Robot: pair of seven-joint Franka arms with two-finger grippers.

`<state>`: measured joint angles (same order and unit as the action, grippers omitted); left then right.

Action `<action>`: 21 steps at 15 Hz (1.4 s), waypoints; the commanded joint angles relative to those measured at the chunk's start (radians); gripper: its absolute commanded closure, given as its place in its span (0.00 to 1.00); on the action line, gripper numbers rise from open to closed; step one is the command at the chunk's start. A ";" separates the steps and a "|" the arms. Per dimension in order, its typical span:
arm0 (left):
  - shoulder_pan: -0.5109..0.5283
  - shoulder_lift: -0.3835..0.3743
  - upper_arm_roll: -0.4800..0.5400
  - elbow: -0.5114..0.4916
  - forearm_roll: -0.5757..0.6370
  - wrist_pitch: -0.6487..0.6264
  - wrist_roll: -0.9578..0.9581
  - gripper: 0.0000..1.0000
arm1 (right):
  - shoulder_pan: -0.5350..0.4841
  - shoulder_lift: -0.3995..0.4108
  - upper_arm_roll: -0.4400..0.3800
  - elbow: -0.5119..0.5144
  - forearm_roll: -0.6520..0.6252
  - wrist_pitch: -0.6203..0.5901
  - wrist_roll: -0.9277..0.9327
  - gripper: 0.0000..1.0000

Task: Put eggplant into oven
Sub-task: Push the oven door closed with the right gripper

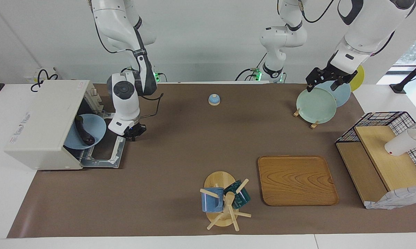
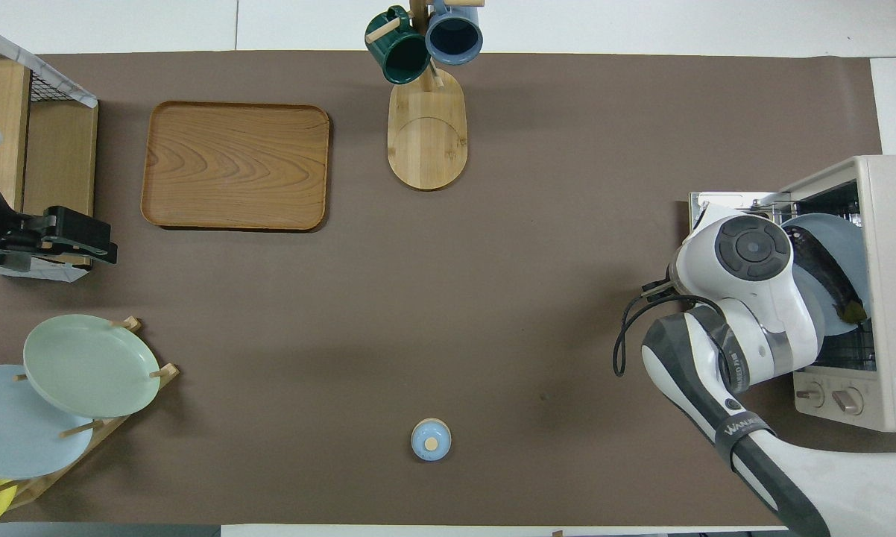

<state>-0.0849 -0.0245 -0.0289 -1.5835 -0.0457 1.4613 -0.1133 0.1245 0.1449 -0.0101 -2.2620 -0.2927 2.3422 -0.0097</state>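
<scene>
The cream-white oven [image 1: 42, 121] stands at the right arm's end of the table with its door [image 1: 106, 154] folded down flat. A blue plate [image 1: 93, 124] sits in the oven's mouth, and the dark eggplant [image 1: 84, 131] lies on it. Both also show in the overhead view, the eggplant [image 2: 828, 272] on the plate [image 2: 843, 235] in the oven [image 2: 891, 283]. My right gripper [image 1: 134, 132] hangs low over the edge of the open door, clear of the plate. My left gripper [image 1: 324, 86] is open and empty, high up over the table; in the overhead view it [image 2: 98, 242] is at the table's edge.
A plate rack holds a green plate [image 1: 315, 105], a blue one and a yellow one. A small blue bell [image 1: 214, 99] stands near the robots. A wooden tray [image 1: 296, 180], a mug tree [image 1: 223, 200] with two mugs, and a wire shelf [image 1: 384, 152] with a white cup are farther off.
</scene>
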 commanded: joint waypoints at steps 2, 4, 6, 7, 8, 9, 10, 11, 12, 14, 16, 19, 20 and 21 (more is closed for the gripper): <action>0.005 -0.020 -0.002 -0.020 0.020 0.014 0.007 0.00 | -0.014 -0.010 0.007 -0.004 -0.097 -0.018 -0.001 1.00; 0.005 -0.020 -0.002 -0.020 0.020 0.014 0.006 0.00 | -0.013 -0.008 0.012 0.030 -0.167 -0.073 -0.006 1.00; 0.005 -0.020 -0.002 -0.020 0.020 0.014 0.007 0.00 | -0.006 -0.014 0.012 0.083 -0.177 -0.139 -0.042 1.00; 0.005 -0.020 -0.002 -0.020 0.020 0.014 0.006 0.00 | -0.016 -0.018 0.012 0.123 -0.174 -0.189 -0.106 1.00; 0.005 -0.020 -0.002 -0.020 0.020 0.014 0.007 0.00 | -0.031 -0.021 0.012 0.171 -0.160 -0.231 -0.168 1.00; 0.005 -0.020 -0.003 -0.020 0.020 0.014 0.007 0.00 | -0.055 -0.024 0.013 0.197 -0.154 -0.259 -0.202 1.00; 0.005 -0.020 -0.002 -0.020 0.020 0.014 0.007 0.00 | -0.071 -0.037 0.013 0.219 -0.119 -0.285 -0.226 1.00; 0.005 -0.020 -0.002 -0.020 0.020 0.014 0.007 0.00 | -0.077 -0.056 0.010 0.234 -0.068 -0.317 -0.260 1.00; 0.005 -0.020 -0.002 -0.020 0.020 0.014 0.007 0.00 | -0.085 -0.074 0.006 0.248 -0.033 -0.358 -0.297 1.00; 0.005 -0.020 -0.002 -0.020 0.020 0.014 0.007 0.00 | -0.132 -0.109 0.005 0.272 0.003 -0.421 -0.373 1.00; 0.005 -0.020 -0.002 -0.020 0.020 0.014 0.007 0.00 | -0.175 -0.140 0.004 0.272 0.029 -0.432 -0.446 1.00; 0.005 -0.020 -0.002 -0.020 0.020 0.014 0.007 0.00 | -0.220 -0.172 0.005 0.274 0.030 -0.475 -0.475 1.00; 0.005 -0.020 -0.002 -0.020 0.020 0.014 0.006 0.00 | -0.218 -0.192 0.005 0.286 0.044 -0.504 -0.474 0.99; 0.005 -0.020 -0.002 -0.020 0.020 0.014 0.006 0.00 | -0.209 -0.206 0.012 0.324 0.090 -0.550 -0.467 0.90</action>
<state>-0.0849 -0.0245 -0.0289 -1.5835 -0.0457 1.4613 -0.1133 -0.0876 -0.0248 -0.0134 -1.9762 -0.2676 1.8668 -0.4618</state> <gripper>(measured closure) 0.000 0.982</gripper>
